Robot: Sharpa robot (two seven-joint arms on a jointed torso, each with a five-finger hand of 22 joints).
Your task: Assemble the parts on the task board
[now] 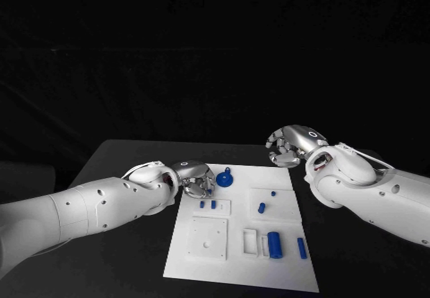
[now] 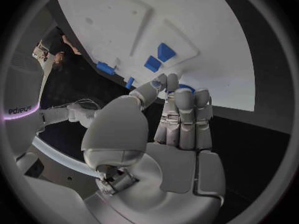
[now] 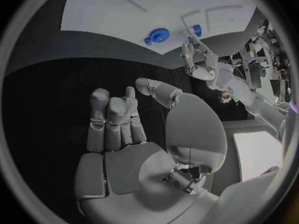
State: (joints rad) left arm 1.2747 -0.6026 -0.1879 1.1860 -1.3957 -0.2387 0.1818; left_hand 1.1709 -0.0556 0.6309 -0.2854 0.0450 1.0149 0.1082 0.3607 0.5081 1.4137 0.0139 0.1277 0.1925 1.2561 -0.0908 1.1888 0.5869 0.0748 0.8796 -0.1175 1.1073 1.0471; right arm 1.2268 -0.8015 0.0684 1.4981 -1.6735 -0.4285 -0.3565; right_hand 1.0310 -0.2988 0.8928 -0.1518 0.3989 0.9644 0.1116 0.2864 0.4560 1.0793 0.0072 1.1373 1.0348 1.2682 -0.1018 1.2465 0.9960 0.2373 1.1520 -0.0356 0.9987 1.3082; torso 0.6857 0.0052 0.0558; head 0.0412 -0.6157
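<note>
Left hand (image 1: 191,176) reaches the task board (image 1: 240,273) beside the blue gear (image 1: 224,180); whether it grips anything cannot be told. Right hand (image 1: 292,146), empty with fingers curled, hovers clear. Approach should be slow, closing squarely on 1 part.

A matte black table (image 1: 117,261) carries a flat white rectangular task board (image 1: 210,264), which lies directly on it near the middle and runs lengthwise from the near side to the far side. Bare black tabletop shows on the board's left and right.
</note>
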